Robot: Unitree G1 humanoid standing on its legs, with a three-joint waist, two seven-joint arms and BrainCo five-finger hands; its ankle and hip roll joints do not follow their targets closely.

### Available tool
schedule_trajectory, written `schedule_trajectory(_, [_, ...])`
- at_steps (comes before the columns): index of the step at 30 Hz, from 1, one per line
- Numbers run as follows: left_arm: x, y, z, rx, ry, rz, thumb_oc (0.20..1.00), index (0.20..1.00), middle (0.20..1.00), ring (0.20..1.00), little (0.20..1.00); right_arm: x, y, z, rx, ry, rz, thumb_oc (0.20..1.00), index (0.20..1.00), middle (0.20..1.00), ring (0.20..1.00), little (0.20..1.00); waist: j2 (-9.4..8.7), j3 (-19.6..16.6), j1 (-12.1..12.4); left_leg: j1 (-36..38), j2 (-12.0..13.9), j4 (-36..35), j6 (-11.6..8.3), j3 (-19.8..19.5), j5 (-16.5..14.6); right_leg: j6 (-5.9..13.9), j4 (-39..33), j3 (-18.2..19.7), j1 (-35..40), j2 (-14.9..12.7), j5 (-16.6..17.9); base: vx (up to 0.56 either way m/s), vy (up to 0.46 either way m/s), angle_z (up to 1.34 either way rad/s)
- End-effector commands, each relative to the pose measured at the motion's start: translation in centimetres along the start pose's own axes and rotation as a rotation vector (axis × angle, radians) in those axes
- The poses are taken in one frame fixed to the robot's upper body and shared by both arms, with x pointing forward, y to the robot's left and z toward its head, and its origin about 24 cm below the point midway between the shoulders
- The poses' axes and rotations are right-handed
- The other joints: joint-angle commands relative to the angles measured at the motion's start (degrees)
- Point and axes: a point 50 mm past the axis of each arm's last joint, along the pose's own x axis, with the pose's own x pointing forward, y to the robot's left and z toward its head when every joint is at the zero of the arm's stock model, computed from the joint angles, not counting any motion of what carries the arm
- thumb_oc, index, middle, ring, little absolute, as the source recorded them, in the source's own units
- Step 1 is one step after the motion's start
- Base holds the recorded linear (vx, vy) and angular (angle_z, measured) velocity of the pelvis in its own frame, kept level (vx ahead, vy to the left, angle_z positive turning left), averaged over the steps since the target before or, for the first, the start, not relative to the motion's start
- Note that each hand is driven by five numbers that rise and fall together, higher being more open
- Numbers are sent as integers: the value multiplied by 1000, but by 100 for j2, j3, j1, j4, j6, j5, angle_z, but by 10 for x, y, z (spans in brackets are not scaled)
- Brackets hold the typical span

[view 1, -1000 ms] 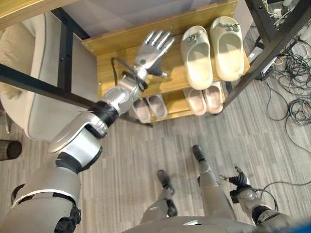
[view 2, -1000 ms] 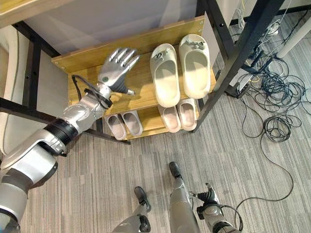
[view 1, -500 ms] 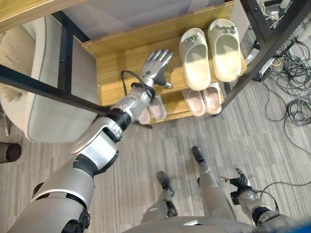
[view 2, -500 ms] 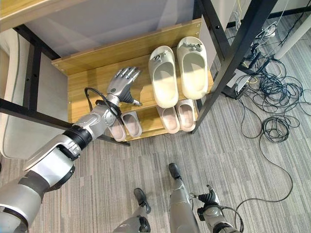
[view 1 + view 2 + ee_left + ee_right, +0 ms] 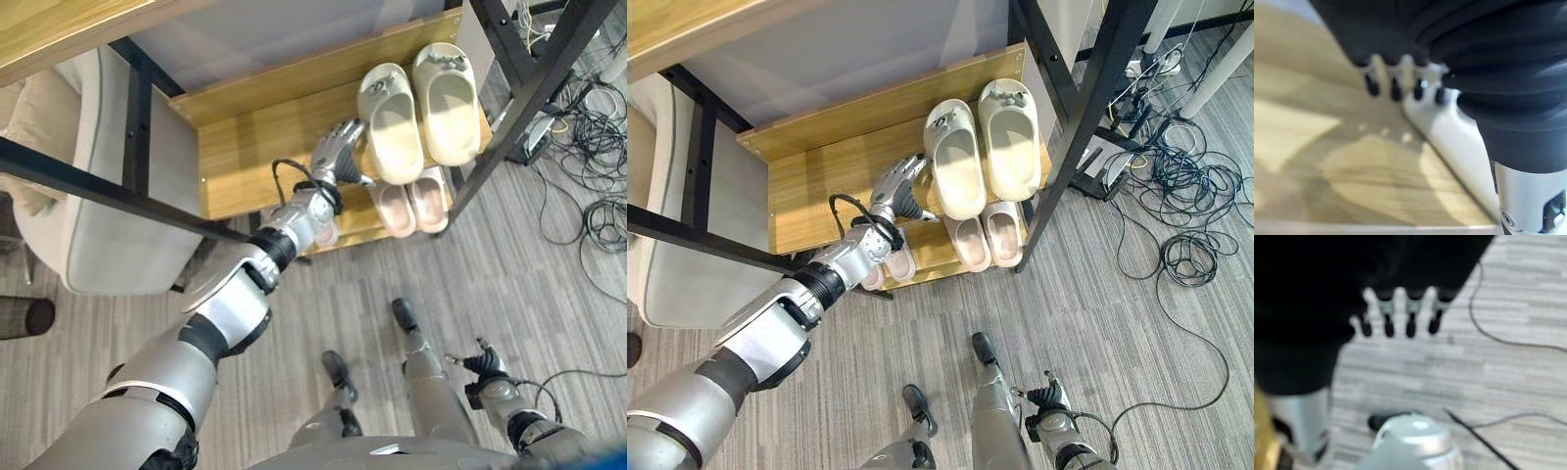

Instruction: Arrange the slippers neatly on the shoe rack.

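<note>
right hand (image 5: 487,377): hangs low over the grey wood-look plank floor (image 5: 549,284), by the robot's side; its fingers (image 5: 1409,318) hang loosely straight, holding nothing.
lower shelf: two pairs of small pale pink slippers; one pair (image 5: 412,200) sits to the right, the other pair (image 5: 892,266) is partly hidden behind the left forearm.
left hand (image 5: 338,152): stretched out over the top shelf of the low light wooden shoe rack (image 5: 245,147); fingers (image 5: 1393,85) straight and relaxed, gripping nothing, their tips at the left edge of the nearer cream slipper; i cannot tell if they touch it.
cream slippers: a pair of large cream foam slippers (image 5: 421,103) lies side by side on the right end of the top shelf, toes pointing to the back wall.
around the rack: a black metal frame post (image 5: 534,93) crosses just right of it, and a grey upholstered seat (image 5: 108,196) stands to its left.
</note>
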Motion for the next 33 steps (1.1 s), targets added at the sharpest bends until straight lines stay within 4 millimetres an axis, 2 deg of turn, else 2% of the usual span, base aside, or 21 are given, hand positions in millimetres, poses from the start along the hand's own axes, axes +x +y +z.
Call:
schedule_trajectory(1, [18, 23, 16, -163, 17, 88, 1000, 1000, 1000, 1000, 1000, 3, -15, -6, -37, 27, -35, 1000, 1000, 1000, 1000, 1000, 85, 90, -80, 75, 390, 25, -368, -723, -113, 266, -427, -508, 286, -221, -155, 0, 0, 0])
schedule_trajectory(6, [17, 13, 33, -253, -18, 56, 1000, 1000, 1000, 1000, 1000, 5, -17, -2, -27, 26, -42, 1000, 1000, 1000, 1000, 1000, 103, 79, -79, 103, 393, 25, -362, -728, -113, 263, -399, -517, 318, -218, -174, 0, 0, 0])
schedule_trajectory(11, [18, 13, 37, -233, -33, 47, 1000, 1000, 1000, 1000, 1000, 5, -16, -2, -21, 27, -39, 1000, 1000, 1000, 1000, 1000, 97, 53, -88, 101, 396, 25, -360, -730, -115, 269, -412, -516, 310, -213, -165, 0, 0, 0])
schedule_trajectory(13, [20, 18, 35, -200, -32, 62, 1000, 1000, 1000, 1000, 1000, 5, -16, -4, -19, 33, -39, 1000, 1000, 1000, 1000, 1000, 93, 34, -68, 83, 402, 25, -353, -748, -115, 272, -422, -521, 303, -224, -160, 0, 0, 0])
schedule_trajectory(15, [22, 25, 28, -175, -10, 82, 1000, 1000, 1000, 1000, 1000, 4, -17, -5, -17, 38, -39, 1000, 1000, 1000, 1000, 1000, 88, 25, -60, 80, 403, 25, -348, -754, -114, 272, -419, -534, 309, -227, -165, 0, 0, 0])
schedule_trajectory(19, [24, 47, -1, -126, 73, 142, 1000, 1000, 1000, 1000, 1000, 4, -15, -8, -2, 50, -30, 1000, 1000, 1000, 1000, 1000, 46, -11, -25, 129, 416, 25, -350, -795, -108, 273, -403, -569, 395, -227, -191, 0, 0, 0])
schedule_trajectory(20, [21, 55, -15, -106, 106, 164, 1000, 1000, 1000, 1000, 1000, 3, -14, -10, 2, 62, -21, 1000, 1000, 1000, 1000, 1000, 12, -27, -1, 170, 415, 25, -353, -817, -97, 275, -399, -596, 459, -228, -208, 0, 0, 0])
schedule_trajectory(21, [21, 55, -15, -106, 106, 164, 1000, 1000, 1000, 1000, 1000, 3, -14, -10, 2, 62, -21, 1000, 1000, 1000, 1000, 1000, 11, -25, -2, 171, 414, 25, -353, -818, -97, 275, -399, -597, 460, -228, -208, -10, -51, 11])
schedule_trajectory(22, [16, 62, -31, -135, 142, 201, 1000, 1000, 1000, 1000, 1000, 1, -11, -16, 16, 86, -10, 1000, 1000, 1000, 1000, 1000, -64, -32, 28, 266, 420, 25, -364, -864, -89, 277, -404, -658, 600, -246, -234, -8, -48, 15])
schedule_trajectory(23, [13, 64, -38, -154, 153, 204, 1000, 1000, 1000, 1000, 1000, 1, -13, -18, 13, 96, -13, 1000, 1000, 1000, 1000, 1000, -89, -27, 36, 296, 423, 25, -367, -882, -92, 277, -402, -677, 647, -252, -246, -7, -67, 20])
schedule_trajectory(27, [-1, 60, -44, -229, 88, 188, 1000, 1000, 1000, 1000, 1000, -1, -12, -25, 47, 129, -8, 1000, 1000, 1000, 1000, 1000, -188, -11, 110, 508, 407, 25, -370, -955, -97, 277, -424, -754, 930, -282, -277, 12, -31, 16])
schedule_trajectory(29, [-23, 53, -38, -319, -43, 156, 1000, 1000, 1000, 1000, 1000, -3, -7, -28, 83, 144, 4, 1000, 1000, 1000, 1000, 1000, -275, 46, 170, 739, 389, 25, -370, -996, -140, 279, -449, -808, 1225, -312, -323, 0, 0, 0])
schedule_trajectory(30, [-24, 53, -38, -319, -42, 156, 1000, 1000, 1000, 1000, 1000, -3, -7, -28, 82, 144, 5, 1000, 1000, 1000, 1000, 1000, -278, 36, 164, 725, 386, 25, -370, -998, -129, 279, -460, -808, 1217, -316, -309, -7, -6, 4])
schedule_trajectory(33, [-66, 35, -38, -507, -143, 47, 1000, 1000, 1000, 1000, 1000, -7, -2, -37, 127, 176, 14, 1000, 1000, 1000, 1000, 1000, -405, 18, 249, 1013, 342, 25, -356, -1015, -213, 301, -529, -897, 1610, -355, -346, 18, 0, 14])
